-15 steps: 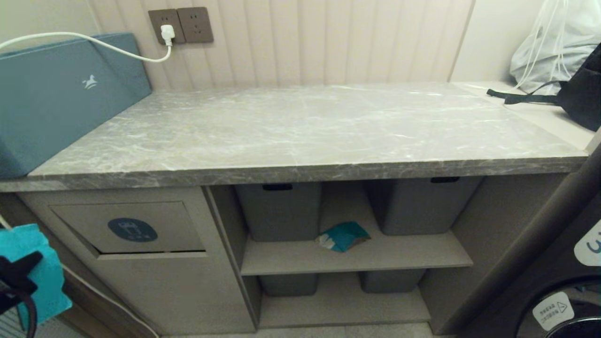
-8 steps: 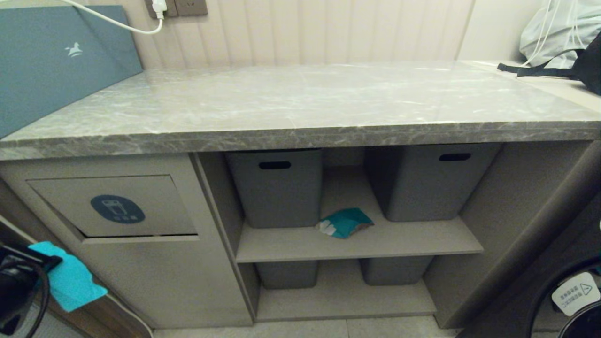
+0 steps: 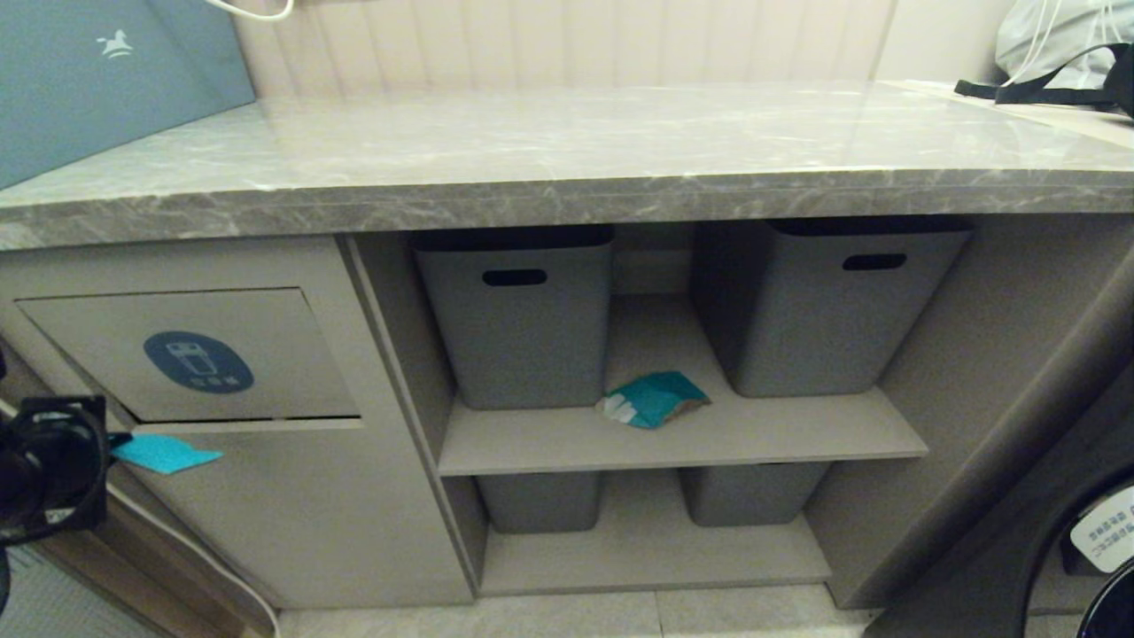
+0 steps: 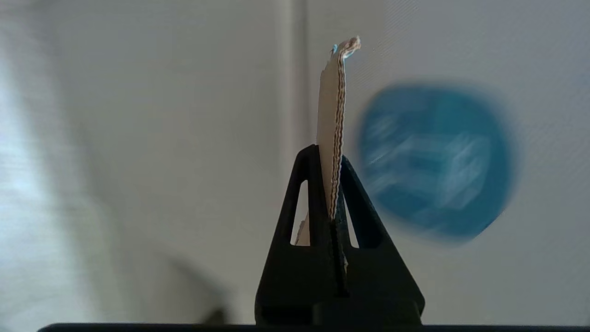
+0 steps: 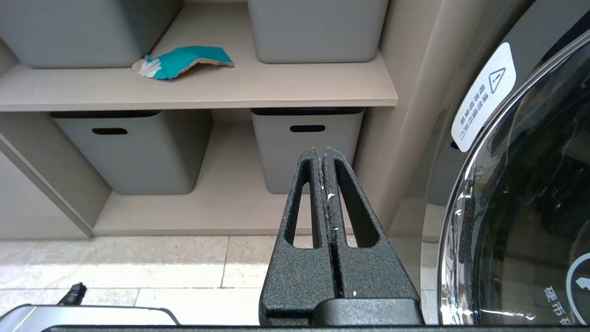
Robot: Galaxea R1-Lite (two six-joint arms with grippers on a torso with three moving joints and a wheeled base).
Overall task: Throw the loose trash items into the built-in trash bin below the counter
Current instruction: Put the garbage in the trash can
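My left gripper (image 3: 113, 440) is at the far left, shut on the turquoise card (image 3: 164, 454). The card lies level and points at the cabinet front, just under the flap's lower edge. In the left wrist view the card (image 4: 332, 115) stands edge-on between the closed fingers, its brown corrugated side showing, with the blue oval icon (image 4: 435, 161) close behind it. The built-in trash bin flap (image 3: 190, 354) sits below the marble counter (image 3: 567, 190). A wrinkly teal packet (image 3: 654, 399) (image 5: 182, 61) lies on the upper shelf between two tubs. My right gripper (image 5: 321, 150) is shut, holds nothing, and hangs low above the floor.
Grey tubs (image 3: 518, 319) (image 3: 819, 306) with slot handles stand on both shelves. A big blue-grey bag (image 3: 97, 80) with a horse logo leans at the counter's left end. A washing machine door (image 5: 530, 207) is at the right. A black strap and a pale bag (image 3: 1054, 53) lie at the back right.
The head camera has sunk, so the whole scene has shifted up. My left gripper has turned the card from hanging broadside to level and brought it towards the flap's lower edge.
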